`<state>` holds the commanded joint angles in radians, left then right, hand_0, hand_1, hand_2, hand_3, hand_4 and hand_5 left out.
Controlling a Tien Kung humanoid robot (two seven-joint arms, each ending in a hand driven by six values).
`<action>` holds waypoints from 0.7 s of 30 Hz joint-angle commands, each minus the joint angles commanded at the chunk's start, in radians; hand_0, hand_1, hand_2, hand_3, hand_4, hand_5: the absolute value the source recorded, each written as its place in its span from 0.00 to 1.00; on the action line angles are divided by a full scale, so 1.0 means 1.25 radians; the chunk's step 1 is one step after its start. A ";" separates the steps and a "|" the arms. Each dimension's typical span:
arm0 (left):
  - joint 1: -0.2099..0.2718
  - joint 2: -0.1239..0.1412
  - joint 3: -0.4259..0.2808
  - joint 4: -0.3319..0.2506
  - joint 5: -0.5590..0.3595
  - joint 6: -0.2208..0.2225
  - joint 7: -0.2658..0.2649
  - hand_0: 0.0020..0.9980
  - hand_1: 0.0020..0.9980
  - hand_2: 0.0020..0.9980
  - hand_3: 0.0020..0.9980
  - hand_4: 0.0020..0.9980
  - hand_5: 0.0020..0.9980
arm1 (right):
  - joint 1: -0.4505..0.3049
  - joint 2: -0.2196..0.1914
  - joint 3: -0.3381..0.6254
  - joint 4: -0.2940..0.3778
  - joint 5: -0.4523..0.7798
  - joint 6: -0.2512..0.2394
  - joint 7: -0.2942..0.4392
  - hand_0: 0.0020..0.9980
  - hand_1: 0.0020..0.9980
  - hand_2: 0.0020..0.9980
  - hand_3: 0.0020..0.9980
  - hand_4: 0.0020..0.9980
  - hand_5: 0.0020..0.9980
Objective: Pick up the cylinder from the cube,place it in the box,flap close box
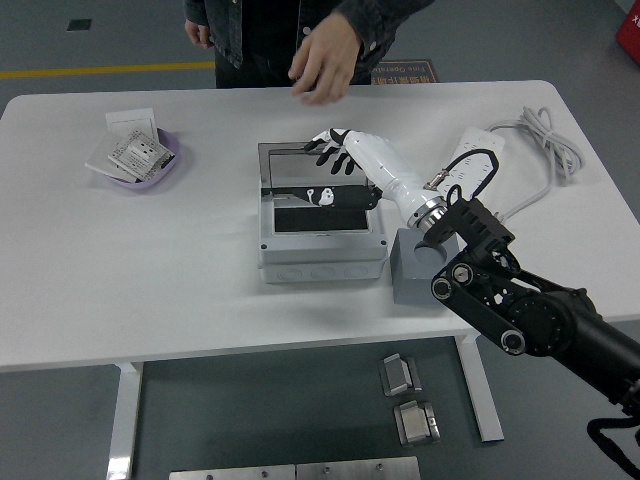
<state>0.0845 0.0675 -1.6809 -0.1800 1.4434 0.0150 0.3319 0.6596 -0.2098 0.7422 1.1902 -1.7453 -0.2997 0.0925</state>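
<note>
The grey box [320, 255] stands mid-table with its clear flap [300, 165] hinged at the far side and standing open behind the opening. My right hand [335, 150], white with black fingers, is at the flap's far top edge with the fingers spread and holding nothing. The box's inside looks dark, and I cannot see the cylinder in it. The grey cube [412, 268] stands to the right of the box, beside my right forearm, with nothing on top. My left arm is out of view.
A person stands at the far side and holds one hand [325, 65] out over the table's far edge, above the box. A purple bowl [160, 170] with cards sits far left. A white power strip [478, 160] with its cable [540, 135] lies far right.
</note>
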 joint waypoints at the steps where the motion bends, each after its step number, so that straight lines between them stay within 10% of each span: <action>1: 0.000 0.000 0.000 0.000 0.000 0.000 0.000 0.62 0.61 0.56 0.59 0.67 0.27 | 0.008 0.000 0.003 0.008 -0.002 0.001 -0.002 0.37 0.42 0.53 0.69 0.96 0.49; 21: -0.010 0.011 0.004 0.000 0.006 -0.001 0.006 0.62 0.61 0.56 0.59 0.67 0.26 | 0.181 0.114 -0.037 -0.284 -0.010 0.016 0.015 0.38 0.42 0.55 0.70 0.95 0.50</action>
<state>0.0717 0.0808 -1.6761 -0.1800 1.4507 0.0131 0.3390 0.8853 -0.0668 0.6963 0.8354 -1.7573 -0.2801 0.1116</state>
